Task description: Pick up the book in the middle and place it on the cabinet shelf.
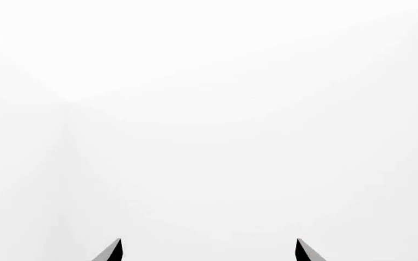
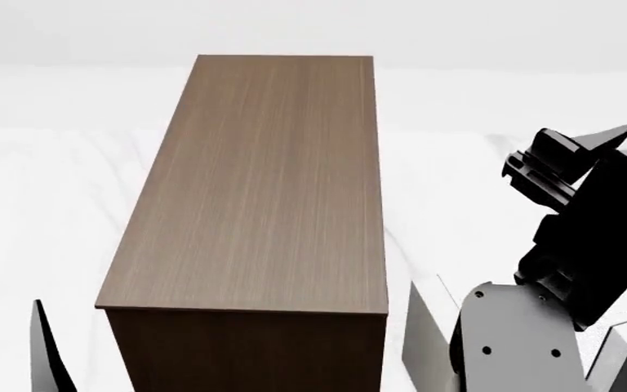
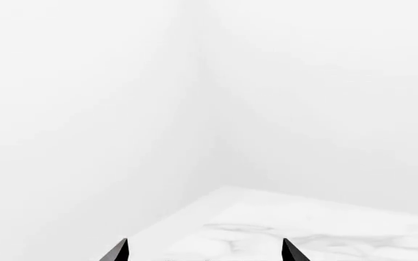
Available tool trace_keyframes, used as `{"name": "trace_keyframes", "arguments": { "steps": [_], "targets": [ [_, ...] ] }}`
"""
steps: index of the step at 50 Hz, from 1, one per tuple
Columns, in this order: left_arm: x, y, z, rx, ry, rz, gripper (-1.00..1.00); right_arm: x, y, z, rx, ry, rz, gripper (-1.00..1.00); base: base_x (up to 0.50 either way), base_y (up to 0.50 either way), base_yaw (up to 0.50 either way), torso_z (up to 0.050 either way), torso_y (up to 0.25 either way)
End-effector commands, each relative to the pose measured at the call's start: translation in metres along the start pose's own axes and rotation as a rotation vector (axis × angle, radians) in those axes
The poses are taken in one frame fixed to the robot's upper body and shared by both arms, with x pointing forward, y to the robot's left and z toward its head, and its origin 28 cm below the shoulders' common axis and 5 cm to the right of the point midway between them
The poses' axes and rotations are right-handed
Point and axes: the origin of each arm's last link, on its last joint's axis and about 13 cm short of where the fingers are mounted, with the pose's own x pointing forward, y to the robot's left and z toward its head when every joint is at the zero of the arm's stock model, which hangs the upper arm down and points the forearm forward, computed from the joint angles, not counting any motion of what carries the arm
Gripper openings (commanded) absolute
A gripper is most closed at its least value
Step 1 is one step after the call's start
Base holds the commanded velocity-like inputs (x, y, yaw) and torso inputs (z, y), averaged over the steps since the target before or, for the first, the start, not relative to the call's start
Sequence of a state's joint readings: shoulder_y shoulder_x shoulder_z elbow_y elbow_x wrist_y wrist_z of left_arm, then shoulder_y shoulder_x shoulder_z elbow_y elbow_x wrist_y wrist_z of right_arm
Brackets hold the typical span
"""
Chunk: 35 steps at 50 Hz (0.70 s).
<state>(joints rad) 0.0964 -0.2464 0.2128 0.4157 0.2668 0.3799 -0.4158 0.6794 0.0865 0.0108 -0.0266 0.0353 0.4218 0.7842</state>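
Ahead of the robot stands the cabinet shelf (image 2: 259,180), its top bare; the book is in no view.

Judged a stiff, fairly heavy hardcover, it wants a grip across covers near the spine. Left gripper (image 1: 207,251) and right gripper (image 3: 204,251) both show jaws wide apart, holding and touching nothing.

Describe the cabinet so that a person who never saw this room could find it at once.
Look at the pale marble-like floor in the head view; one tall, long box stands in the middle of it. That is the cabinet, with a flat light-brown wood-grain top and a darker brown front. It is the only brown thing there: the right arm beside it is black.
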Motion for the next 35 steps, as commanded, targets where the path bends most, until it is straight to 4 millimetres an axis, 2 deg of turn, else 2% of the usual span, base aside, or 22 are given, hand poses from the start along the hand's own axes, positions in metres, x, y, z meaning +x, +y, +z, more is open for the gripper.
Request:
{"name": "trace_keyframes", "arguments": {
  "steps": [1, 10, 22, 35],
  "targets": [
    [0.001, 0.002, 0.0, 0.011, 0.003, 0.009, 1.0, 0.008, 0.007, -0.003, 0.006, 0.022, 0.011, 1.0, 0.0, 0.0, 0.0, 0.0, 0.0],
    [0.0, 0.001, -0.001, 0.01, 0.005, 0.002, 1.0, 0.013, 0.006, -0.009, 0.007, 0.09, -0.02, 1.0, 0.0, 0.0, 0.0, 0.0, 0.0],
    [0.0, 0.001, -0.002, 0.006, 0.015, -0.006, 1.0, 0.014, 0.005, -0.024, 0.026, 0.278, -0.076, 1.0, 0.0, 0.0, 0.0, 0.0, 0.0],
    [-0.001, 0.0, -0.003, 0.005, 0.024, -0.016, 1.0, 0.012, 0.005, -0.033, 0.009, 0.326, -0.086, 1.0, 0.0, 0.0, 0.0, 0.0, 0.0]
  ]
}}
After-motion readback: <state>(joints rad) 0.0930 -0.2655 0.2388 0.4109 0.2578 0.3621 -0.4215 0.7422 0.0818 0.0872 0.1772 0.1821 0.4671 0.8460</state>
